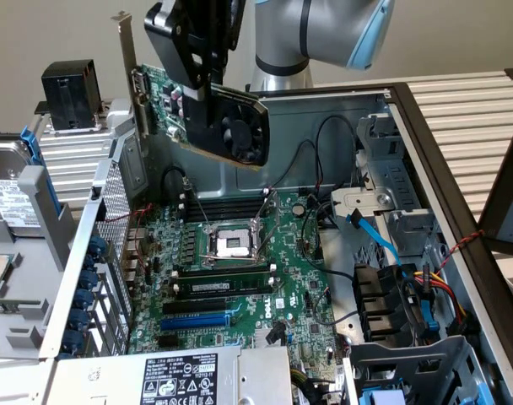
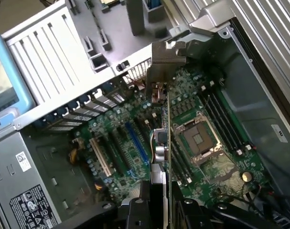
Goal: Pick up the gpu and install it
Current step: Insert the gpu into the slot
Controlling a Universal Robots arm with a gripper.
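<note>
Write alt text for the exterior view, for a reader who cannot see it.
A robot arm's gripper holds the gpu, a green card with a black fan, tilted in the air above an open computer case. Below it, inside the case, lies the large green motherboard.

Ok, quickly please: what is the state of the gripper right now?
Gripper: jaws closed on the gpu, holding it in the air above the motherboard.

Plain beige wall (image 1: 54,34) behind; white slatted table (image 1: 467,110) extending to the exterior view's right, evenly lit.
</note>
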